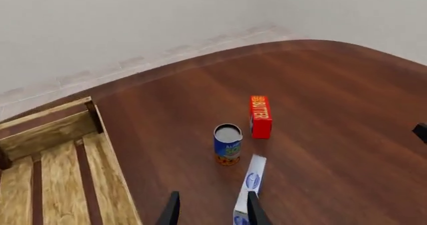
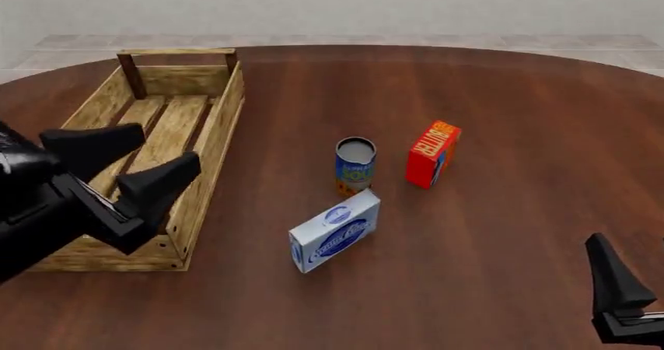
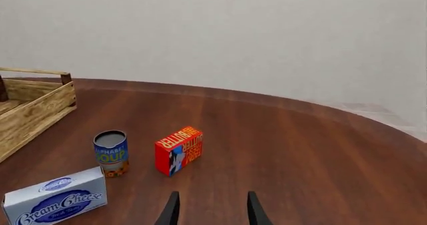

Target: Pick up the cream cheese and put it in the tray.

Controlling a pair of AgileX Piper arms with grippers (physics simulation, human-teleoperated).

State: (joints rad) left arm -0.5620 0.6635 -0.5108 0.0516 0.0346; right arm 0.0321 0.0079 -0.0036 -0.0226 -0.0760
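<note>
A round dark wood table (image 2: 498, 233) stands against plain pale walls, the floor seemingly pale tile. Both the left gripper (image 2: 135, 167) and right gripper (image 3: 209, 207) are spread apart, empty, clear of the cream cheese (image 2: 334, 231).

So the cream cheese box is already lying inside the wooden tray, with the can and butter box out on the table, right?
Not quite. The cream cheese box is out on the table, beside the tray and just in front of the can, as the front view shows. The can and butter box are indeed on the table.

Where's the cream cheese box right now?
In the front view, the cream cheese lies on the table mid-front, just before the soup can, right of the tray.
</note>
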